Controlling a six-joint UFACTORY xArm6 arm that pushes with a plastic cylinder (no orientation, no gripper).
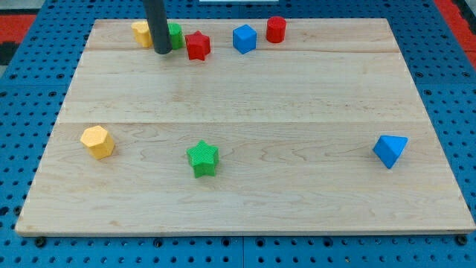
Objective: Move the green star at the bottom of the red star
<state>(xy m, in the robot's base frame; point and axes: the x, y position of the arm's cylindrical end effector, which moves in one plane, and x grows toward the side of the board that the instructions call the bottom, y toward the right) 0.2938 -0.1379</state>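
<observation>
The green star (202, 158) lies on the wooden board (245, 89), low and left of centre. The red star (198, 45) lies near the view's top, left of centre, far above the green star. My tip (162, 51) rests near the top left, just left of the red star and in front of a green block (175, 34) and a yellow block (140, 33). The tip touches neither star.
A blue cube (244, 38) and a red cylinder (276, 29) sit right of the red star. A yellow hexagonal block (97, 141) is at the left, a blue triangular block (390, 150) at the right. Blue pegboard surrounds the board.
</observation>
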